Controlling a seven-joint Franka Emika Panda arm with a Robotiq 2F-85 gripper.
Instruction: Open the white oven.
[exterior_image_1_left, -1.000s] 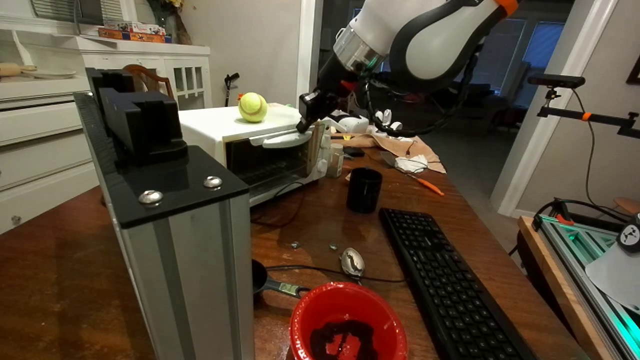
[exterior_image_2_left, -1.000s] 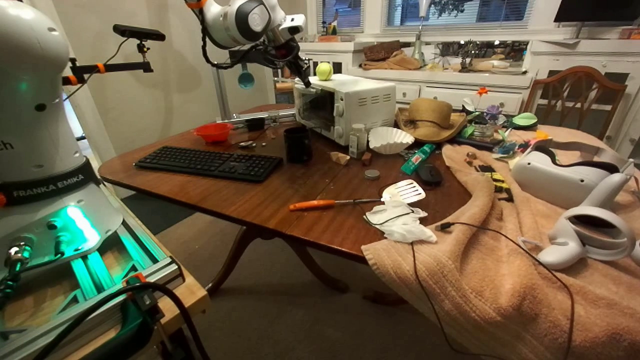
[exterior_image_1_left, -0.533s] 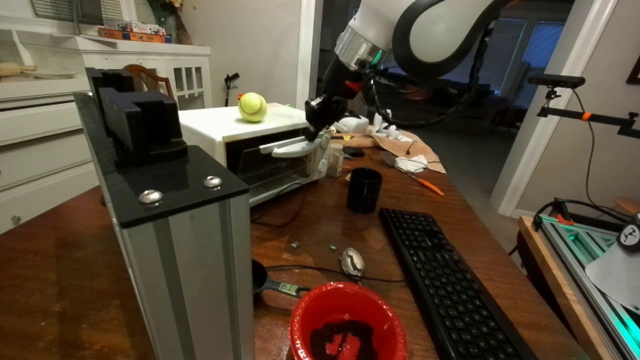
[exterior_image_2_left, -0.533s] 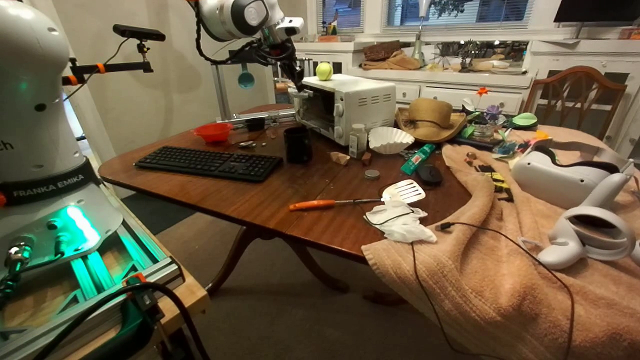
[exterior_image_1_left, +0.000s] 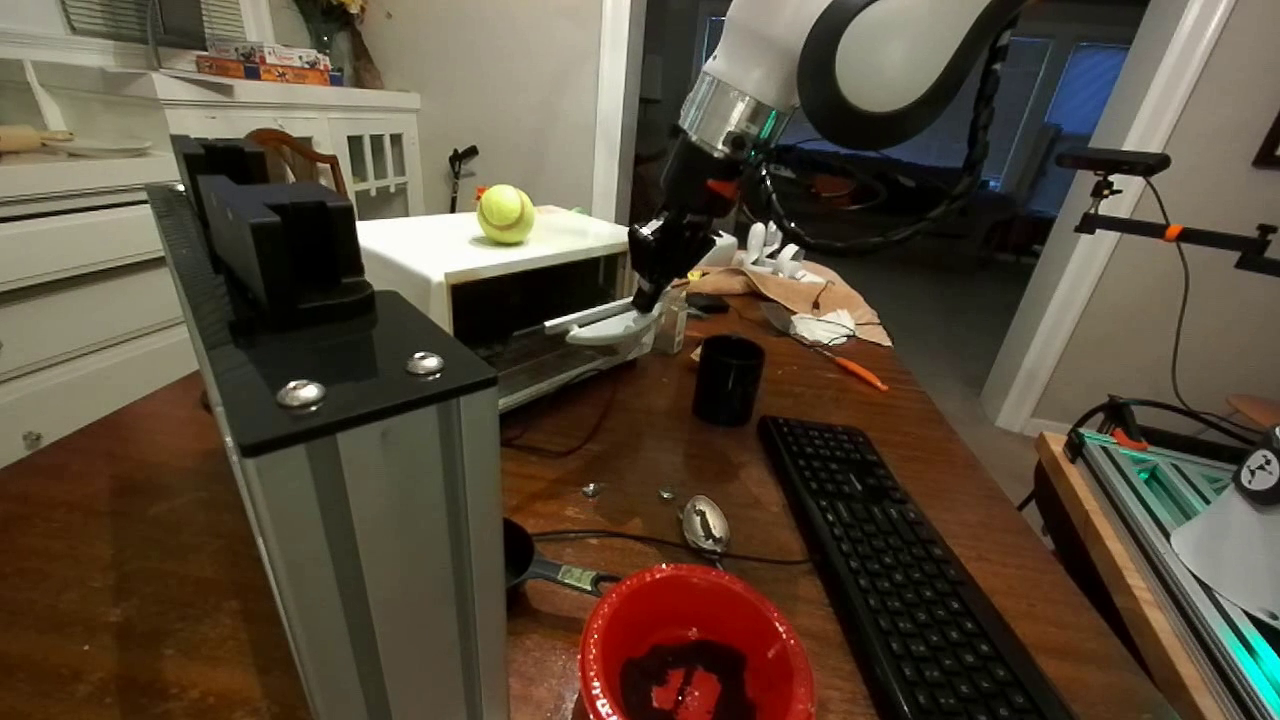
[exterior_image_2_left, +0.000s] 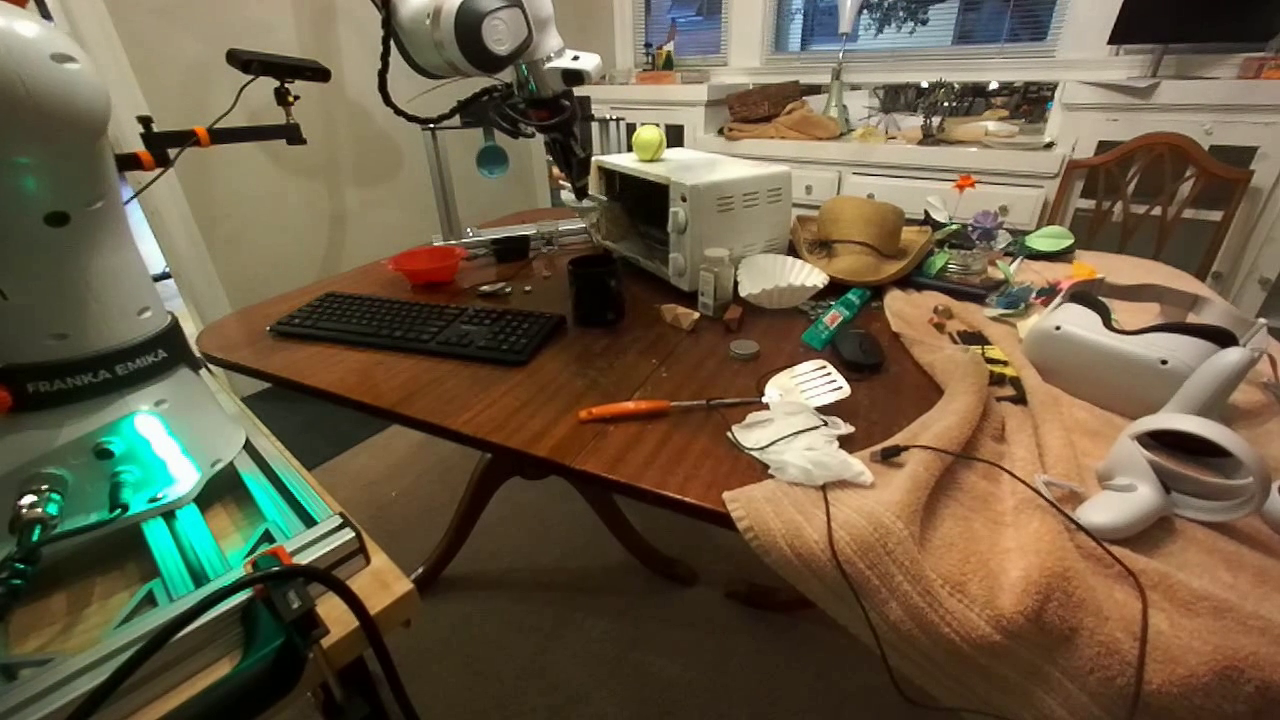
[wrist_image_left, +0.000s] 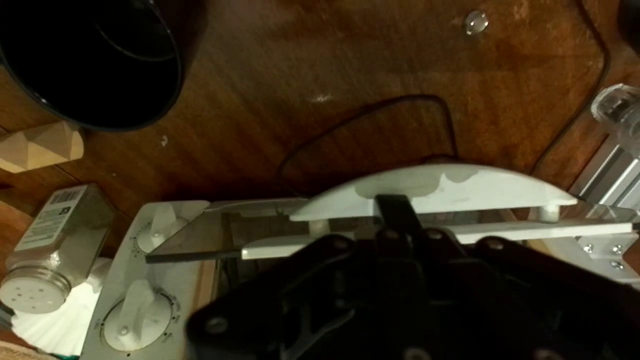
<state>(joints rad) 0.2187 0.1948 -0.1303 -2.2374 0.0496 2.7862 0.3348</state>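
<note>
The white oven stands on the table in both exterior views, also in an exterior view. Its glass door is tilted partly open, hinged at the bottom, and the dark inside shows above it. The pale curved handle juts forward and also shows in the wrist view. My gripper points down at the handle, toward the knob end. In the wrist view its fingertips are together and overlap the handle's inner edge. Whether they sit in the gap behind the handle or press on it is hard to tell.
A tennis ball sits on the oven. A black mug and keyboard stand before it. A glass shaker is beside the knobs. A grey metal block and red bowl are near the oven's other side.
The oven door has swung from nearly shut to partly open, its handle moving forward and down. My gripper has moved forward and down with the handle, staying against it.
</note>
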